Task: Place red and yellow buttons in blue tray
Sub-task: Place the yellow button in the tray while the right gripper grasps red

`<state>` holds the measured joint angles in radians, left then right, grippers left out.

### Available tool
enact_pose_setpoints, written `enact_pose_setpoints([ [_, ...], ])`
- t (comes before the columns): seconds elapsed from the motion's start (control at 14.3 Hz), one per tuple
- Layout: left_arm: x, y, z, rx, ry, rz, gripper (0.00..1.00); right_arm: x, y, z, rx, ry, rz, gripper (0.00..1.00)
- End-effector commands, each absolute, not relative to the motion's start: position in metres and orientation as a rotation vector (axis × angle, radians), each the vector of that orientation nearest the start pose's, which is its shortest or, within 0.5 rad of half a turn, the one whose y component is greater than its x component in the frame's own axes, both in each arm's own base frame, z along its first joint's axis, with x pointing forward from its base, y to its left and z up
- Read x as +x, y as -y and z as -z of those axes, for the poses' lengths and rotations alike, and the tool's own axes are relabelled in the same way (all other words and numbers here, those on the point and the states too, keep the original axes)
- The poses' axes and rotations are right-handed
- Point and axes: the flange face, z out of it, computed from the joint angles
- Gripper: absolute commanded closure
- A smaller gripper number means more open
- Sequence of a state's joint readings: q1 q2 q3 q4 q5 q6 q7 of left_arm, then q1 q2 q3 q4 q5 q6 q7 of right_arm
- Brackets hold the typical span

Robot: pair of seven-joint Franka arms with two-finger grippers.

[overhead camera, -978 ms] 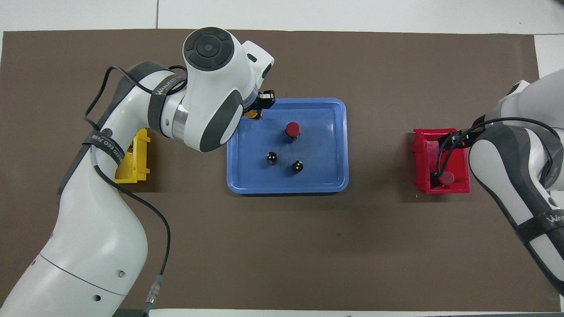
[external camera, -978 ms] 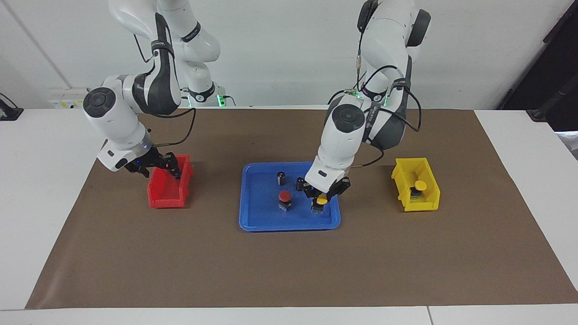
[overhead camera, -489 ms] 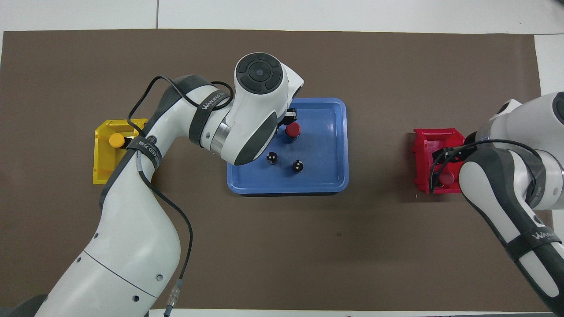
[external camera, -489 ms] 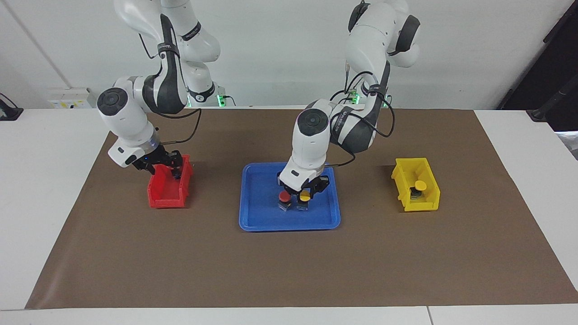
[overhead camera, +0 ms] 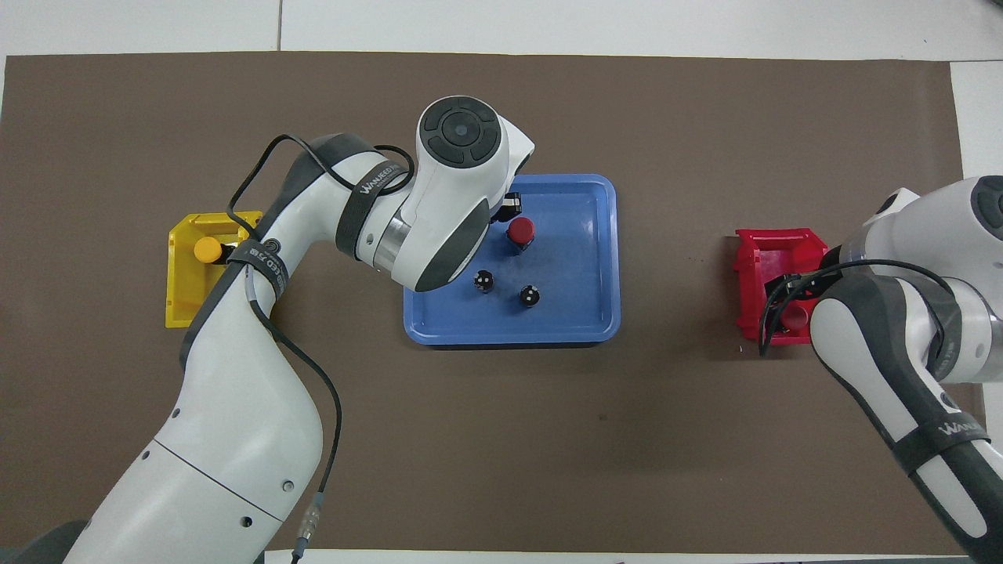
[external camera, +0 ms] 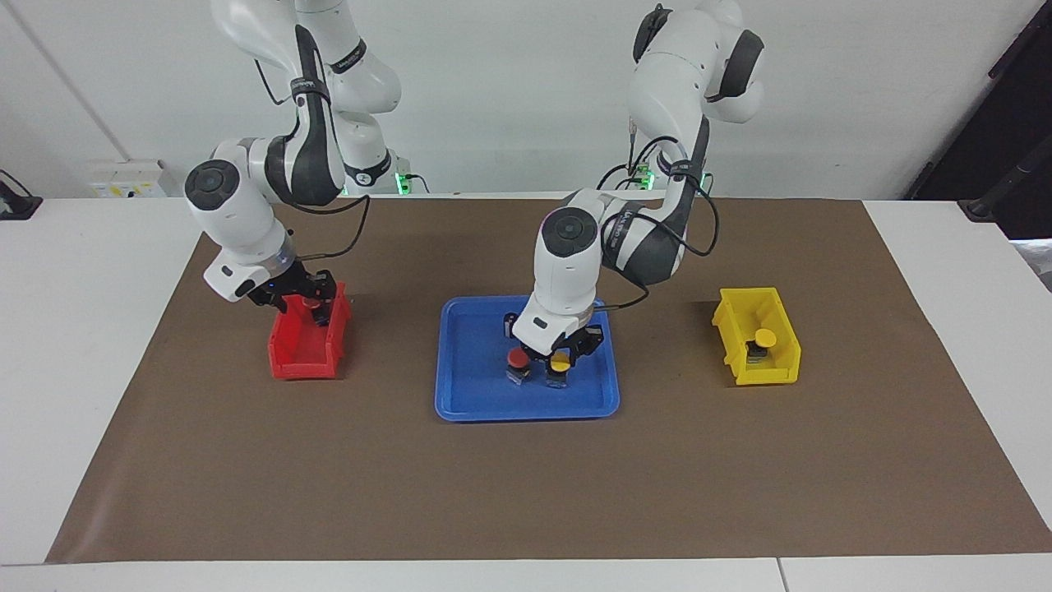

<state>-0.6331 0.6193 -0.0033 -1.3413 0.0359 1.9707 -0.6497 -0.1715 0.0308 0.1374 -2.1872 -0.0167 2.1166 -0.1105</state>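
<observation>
On blue tray (external camera: 464, 395): two buttons (external camera: 518, 358); two dark cylinders (overhead camera: 485, 280)

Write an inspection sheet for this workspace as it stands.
Surface: brown mat on white table.
Job's things: blue tray holds red button; yellow button in left end effector, low in tray. Second yellow button in yellow bin; second red button in red bin.
Clutter: two dark cylinders in tray.
End effectors: right end effector over red bin.
Cables: along both arms.
Surroundings: white wall.
</observation>
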Motion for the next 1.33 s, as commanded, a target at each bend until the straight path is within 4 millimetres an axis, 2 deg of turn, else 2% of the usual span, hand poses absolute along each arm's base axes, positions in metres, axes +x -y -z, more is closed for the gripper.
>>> enact_pose_setpoints([
  [0.0,0.586,0.428,-0.363,-3.112,0.01,0.082,0.34,0.51,0.017,-0.362,-3.13,0.176,-0.137,0.23],
  [0.35,0.586,0.429,-0.365,-3.104,0.029,0.074,0.24,0.506,0.016,-0.359,-3.123,0.264,-0.13,0.24],
  [0.56,0.6,0.41,-0.384,-3.105,0.094,0.116,0.2,0.504,0.019,-0.357,-3.121,0.276,-0.13,0.24],
  [0.7,0.594,0.4,-0.439,-3.128,0.116,0.167,0.19,0.501,0.021,-0.352,-3.122,0.284,-0.118,0.26],
  [0.77,0.588,0.386,-0.465,-3.124,0.15,0.167,0.12,0.501,0.023,-0.352,-3.12,0.303,-0.116,0.28],
  [0.91,0.577,0.349,-0.494,-3.09,0.19,0.09,0.0,0.496,0.024,-0.349,-3.116,0.331,-0.125,0.28],
  [0.98,0.575,0.317,-0.502,-3.063,0.209,0.026,0.0,0.496,0.024,-0.349,-3.117,0.334,-0.119,0.31],
  [1.05,0.569,0.29,-0.506,-3.044,0.15,-0.04,0.0,0.496,0.024,-0.348,-3.119,0.334,-0.105,0.32],
  [1.12,0.56,0.256,-0.505,-3.041,0.055,-0.084,0.0,0.496,0.024,-0.348,-3.12,0.332,-0.1,0.33],
  [1.26,0.56,0.168,-0.511,-3.064,0.002,-0.087,0.0,0.495,0.024,-0.347,-3.119,0.334,-0.102,0.33],
])
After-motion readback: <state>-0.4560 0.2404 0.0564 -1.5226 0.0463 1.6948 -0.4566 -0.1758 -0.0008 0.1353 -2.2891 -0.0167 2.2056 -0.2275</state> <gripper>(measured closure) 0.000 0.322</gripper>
